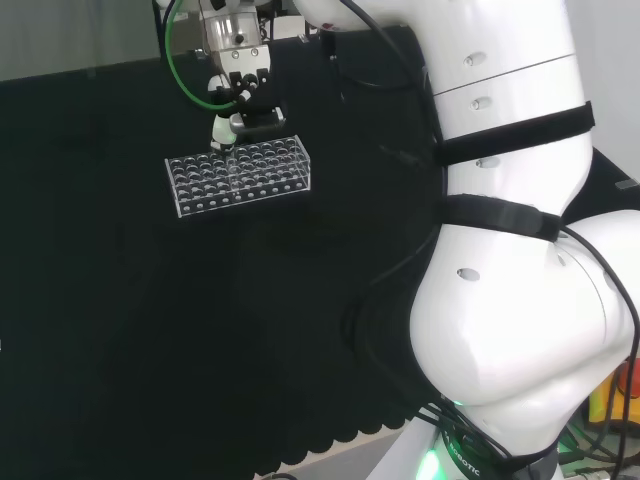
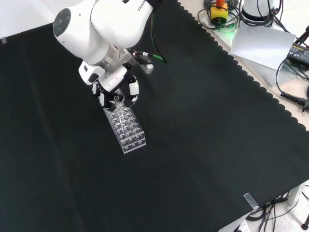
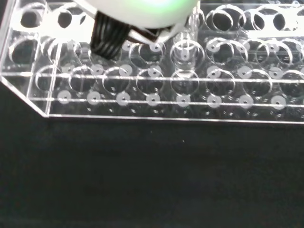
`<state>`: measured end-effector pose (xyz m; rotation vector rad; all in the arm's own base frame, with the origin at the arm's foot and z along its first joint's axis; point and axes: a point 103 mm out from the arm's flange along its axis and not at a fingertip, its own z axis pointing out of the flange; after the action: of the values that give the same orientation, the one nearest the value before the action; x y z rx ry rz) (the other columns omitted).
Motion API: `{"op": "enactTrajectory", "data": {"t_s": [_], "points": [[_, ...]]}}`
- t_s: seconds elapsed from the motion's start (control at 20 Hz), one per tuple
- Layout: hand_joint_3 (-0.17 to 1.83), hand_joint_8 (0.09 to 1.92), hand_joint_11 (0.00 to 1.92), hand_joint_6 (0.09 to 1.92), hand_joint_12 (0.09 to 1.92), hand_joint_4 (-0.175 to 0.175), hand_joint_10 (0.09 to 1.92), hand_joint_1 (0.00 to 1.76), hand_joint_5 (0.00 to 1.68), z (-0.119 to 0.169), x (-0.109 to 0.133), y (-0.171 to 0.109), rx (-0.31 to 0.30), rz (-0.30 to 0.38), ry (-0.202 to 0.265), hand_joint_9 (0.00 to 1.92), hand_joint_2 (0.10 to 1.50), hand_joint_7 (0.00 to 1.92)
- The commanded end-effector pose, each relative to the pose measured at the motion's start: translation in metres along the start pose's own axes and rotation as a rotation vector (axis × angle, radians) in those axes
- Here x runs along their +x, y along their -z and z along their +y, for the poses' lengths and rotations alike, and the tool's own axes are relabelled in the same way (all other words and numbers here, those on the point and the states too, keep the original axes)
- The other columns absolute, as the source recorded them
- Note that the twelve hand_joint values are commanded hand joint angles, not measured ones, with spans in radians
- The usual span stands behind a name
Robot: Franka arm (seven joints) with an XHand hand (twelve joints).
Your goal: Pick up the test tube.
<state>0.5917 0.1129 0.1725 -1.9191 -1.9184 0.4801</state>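
Seen close from the wrist: rows of round holes in the clear plastic test tube rack (image 3: pixel 156 80), one slim clear glass test tube (image 3: pixel 186 45) upright in a hole right under the black and white hand (image 3: pixel 142 14). From the front, wide bare black cloth (image 2: pixel 203 145) all round below the hand (image 2: pixel 116 89). Over the rack's far side in the head view, fingers (image 1: pixel 228 128) curled down around the tube's top; contact unclear.

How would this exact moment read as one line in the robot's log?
stage: reaching | hand: over far end of clear rack in front view | test tube: upright in rack | lifted: not yet
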Motion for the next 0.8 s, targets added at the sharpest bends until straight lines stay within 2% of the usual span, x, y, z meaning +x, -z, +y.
{"op": "enactTrajectory", "data": {"t_s": [0.05, 0.1, 0.15, 0.35, 0.55, 0.8], "points": [[0.49, 0.64, 0.76, 0.81, 1.29, -0.141, 0.65, 1.15, 1.02, 0.004, 0.004, 0.002, -0.054, 0.044, -0.03, 1.36, 0.79, 1.44], [0.4, 0.64, 0.84, 0.77, 1.26, -0.153, 0.66, 1.21, 1.09, 0.005, 0.005, 0.003, -0.064, 0.056, -0.037, 1.4, 0.83, 1.38], [0.39, 0.66, 0.91, 0.73, 1.22, -0.163, 0.67, 1.25, 1.14, 0.005, 0.005, 0.004, -0.071, 0.068, -0.045, 1.43, 0.83, 1.32], [0.62, 0.72, 1.08, 0.72, 1.09, -0.175, 0.69, 1.3, 1.21, 0.005, 0.003, 0.006, -0.105, 0.136, -0.072, 1.5, 0.69, 1.27], [0.71, 0.75, 1.11, 0.74, 1.03, -0.175, 0.71, 1.31, 1.22, 0.004, 0.0, 0.009, -0.112, 0.174, -0.082, 1.51, 0.64, 1.27], [0.73, 0.76, 1.12, 0.75, 1.01, -0.175, 0.72, 1.31, 1.22, 0.0, -0.006, 0.016, -0.109, 0.196, -0.092, 1.52, 0.63, 1.28]]}}
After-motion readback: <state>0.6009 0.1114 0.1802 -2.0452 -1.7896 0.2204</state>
